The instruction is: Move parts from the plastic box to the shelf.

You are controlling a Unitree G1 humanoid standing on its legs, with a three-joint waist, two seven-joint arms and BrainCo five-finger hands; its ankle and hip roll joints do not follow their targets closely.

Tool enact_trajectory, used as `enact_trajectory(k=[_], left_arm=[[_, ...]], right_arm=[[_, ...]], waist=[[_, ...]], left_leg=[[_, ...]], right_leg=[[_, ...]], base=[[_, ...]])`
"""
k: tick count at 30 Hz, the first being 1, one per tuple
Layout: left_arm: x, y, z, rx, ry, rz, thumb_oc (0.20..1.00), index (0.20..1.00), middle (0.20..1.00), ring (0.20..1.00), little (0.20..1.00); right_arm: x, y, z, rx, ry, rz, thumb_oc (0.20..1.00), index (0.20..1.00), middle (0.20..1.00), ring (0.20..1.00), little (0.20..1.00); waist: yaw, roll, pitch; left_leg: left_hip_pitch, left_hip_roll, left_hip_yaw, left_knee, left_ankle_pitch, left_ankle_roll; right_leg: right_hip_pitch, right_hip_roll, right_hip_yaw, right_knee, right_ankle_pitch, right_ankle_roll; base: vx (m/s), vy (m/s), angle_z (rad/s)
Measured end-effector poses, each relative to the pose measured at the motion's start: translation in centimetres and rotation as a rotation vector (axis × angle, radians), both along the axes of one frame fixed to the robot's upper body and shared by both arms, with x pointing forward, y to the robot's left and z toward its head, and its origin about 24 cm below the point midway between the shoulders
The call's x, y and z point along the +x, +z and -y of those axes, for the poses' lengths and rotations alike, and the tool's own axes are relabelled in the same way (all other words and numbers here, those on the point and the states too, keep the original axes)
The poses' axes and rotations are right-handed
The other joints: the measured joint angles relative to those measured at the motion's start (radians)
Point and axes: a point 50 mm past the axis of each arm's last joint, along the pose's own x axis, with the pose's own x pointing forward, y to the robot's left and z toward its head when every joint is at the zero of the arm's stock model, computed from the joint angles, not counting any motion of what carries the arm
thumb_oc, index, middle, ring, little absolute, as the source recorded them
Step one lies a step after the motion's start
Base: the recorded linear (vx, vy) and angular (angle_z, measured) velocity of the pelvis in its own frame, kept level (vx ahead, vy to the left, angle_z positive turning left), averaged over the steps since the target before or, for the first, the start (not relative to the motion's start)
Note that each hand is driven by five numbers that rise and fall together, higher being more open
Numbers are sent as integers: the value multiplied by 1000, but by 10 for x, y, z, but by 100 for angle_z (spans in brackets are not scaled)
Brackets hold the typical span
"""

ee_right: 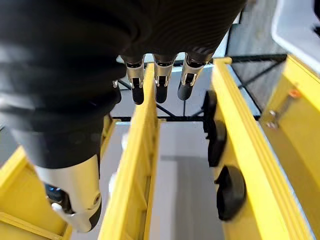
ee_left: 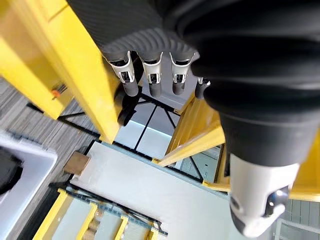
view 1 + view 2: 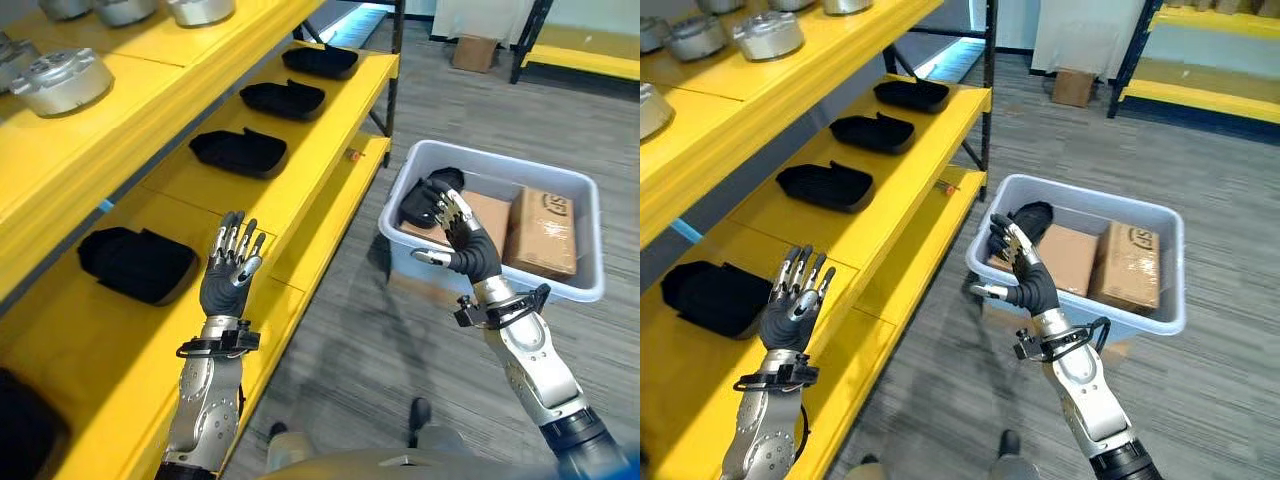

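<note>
A grey plastic box (image 3: 497, 161) stands on the floor to the right of the yellow shelf (image 3: 300, 190). One black moulded part (image 3: 430, 196) lies in the box's left corner. My right hand (image 3: 463, 240) hovers open just in front of that corner, above the near rim, holding nothing. Its straight fingers (image 1: 157, 82) show in the right wrist view. My left hand (image 3: 232, 270) is raised open over the shelf board, empty, beside a black part (image 3: 137, 263) lying there. More black parts (image 3: 238, 151) sit in a row further along the shelf.
Two cardboard boxes (image 3: 543, 230) fill most of the plastic box. Round metal parts (image 3: 62, 80) rest on the upper shelf level. A second yellow rack (image 3: 580, 55) and a cardboard box (image 3: 473, 50) stand at the far end of the floor.
</note>
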Motion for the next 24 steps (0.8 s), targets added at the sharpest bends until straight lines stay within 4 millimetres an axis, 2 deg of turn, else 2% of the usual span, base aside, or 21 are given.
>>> enact_trajectory(k=[1,2,3,4,5,7,8,9,11,12,13,14,15,16,18,21,22,23,24], left_arm=[[0,0,3,-4,-9,-4,1000,1000,1000,1000,1000],[4,3,8,-12,-23,10,1000,1000,1000,1000,1000],[8,6,11,-18,-34,25,1000,1000,1000,1000,1000],[12,9,13,-23,-40,41,1000,1000,1000,1000,1000],[13,9,14,-23,-41,40,1000,1000,1000,1000,1000],[15,3,12,-21,-31,17,1000,1000,1000,1000,1000],[15,1,11,-20,-27,7,1000,1000,1000,1000,1000],[16,-2,11,-21,-20,-6,1000,1000,1000,1000,1000],[17,-2,12,-32,-17,-3,1000,1000,1000,1000,1000],[16,-3,11,-39,-9,-6,1000,1000,1000,1000,1000],[15,-3,13,-46,-14,-3,1000,1000,1000,1000,1000],[17,-1,16,-56,-18,5,1000,1000,1000,1000,1000],[19,2,15,-52,-16,20,1000,1000,1000,1000,1000],[22,15,16,-42,-33,74,1000,1000,1000,1000,1000],[22,25,15,-37,-33,122,1000,1000,1000,1000,1000],[18,22,10,-31,-13,108,1000,1000,1000,1000,1000],[17,21,10,-31,-12,103,1000,1000,1000,1000,1000],[14,18,8,-33,1,84,1000,1000,1000,1000,1000],[13,17,8,-34,5,78,1000,1000,1000,1000,1000]], right_arm=[[0,1,-2,4,5,6,1000,1000,1000,1000,1000],[-2,5,-4,10,11,23,1000,1000,1000,1000,1000],[-1,12,-3,6,9,58,1000,1000,1000,1000,1000],[0,12,-3,-6,15,57,1000,1000,1000,1000,1000],[-1,8,-3,3,9,40,1000,1000,1000,1000,1000],[1,1,-3,-2,5,17,1000,1000,1000,1000,1000],[4,-1,-2,-14,-2,6,1000,1000,1000,1000,1000],[9,-5,1,-24,-19,-13,1000,1000,1000,1000,1000],[8,-9,4,-20,-36,-27,1000,1000,1000,1000,1000],[7,-8,3,-22,-32,-22,1000,1000,1000,1000,1000],[4,-4,6,-30,-34,-8,1000,1000,1000,1000,1000],[1,0,10,-35,-42,8,1000,1000,1000,1000,1000],[-2,-3,13,-16,-61,-3,1000,1000,1000,1000,1000],[-5,-5,7,-16,-34,-10,1000,1000,1000,1000,1000],[-6,-7,-3,-10,8,-21,1000,1000,1000,1000,1000],[-3,-3,-14,-7,61,-8,1000,1000,1000,1000,1000],[-2,-1,-14,-8,62,3,1000,1000,1000,1000,1000],[-3,3,-13,-8,65,15,1000,1000,1000,1000,1000],[-3,3,-13,-9,64,17,1000,1000,1000,1000,1000]], waist=[[11,-5,0],[-6,-10,-3],[-2,-4,16],[6,3,27],[7,17,34],[30,6,56],[53,20,76],[66,35,119],[59,53,139],[59,68,137],[40,94,128],[27,121,132],[7,105,134],[3,92,132],[12,90,130],[37,86,127],[38,85,127],[38,79,120],[37,75,118]], left_leg=[[-22,-35,10,69,-52,-6],[-81,-104,11,129,-157,-14],[-80,-176,12,91,-215,15],[-87,-201,20,45,-227,27],[-91,-203,32,14,-238,21],[-76,-212,23,-292,-229,-8],[-57,-199,0,-408,-213,-23],[-39,-169,-31,-472,-193,-29],[-29,-149,-15,-434,-169,-31],[-8,-154,-17,-397,-182,-11],[33,-157,-10,-391,-237,41],[57,-160,14,-391,-231,48],[91,-192,43,-425,-204,48],[129,-241,90,-464,-191,78],[141,-271,109,-464,-203,95],[169,-276,115,-464,-203,96],[174,-275,116,-464,-203,96],[176,-275,124,-464,-210,105],[174,-273,126,-464,-210,105]], right_leg=[[27,4,1,-44,23,-14],[9,-4,12,-65,38,-18],[3,-21,29,-69,43,-19],[10,-9,34,-94,52,-27],[28,8,47,-115,62,-31],[25,10,101,-145,93,13],[39,26,143,-180,106,26],[71,49,181,-191,105,16],[92,69,206,-196,92,6],[108,75,245,-192,86,9],[111,81,268,-195,76,24],[125,83,264,-193,74,36],[135,39,260,-192,63,51],[136,-11,240,-195,78,74],[137,-44,241,-195,93,97],[164,-50,245,-196,114,132],[170,-50,245,-196,111,136],[172,-51,245,-191,96,158],[168,-49,245,-191,94,159]], base=[[70,28,-30],[65,41,-21],[107,93,-22],[214,170,-37],[236,189,-43],[212,163,-64],[144,177,-113],[165,219,-110],[167,198,-108],[194,218,-129],[232,283,-108],[129,204,-67],[118,227,-53],[95,193,-45],[63,117,-30],[71,76,1],[150,125,1],[89,47,-5],[48,34,-15]])
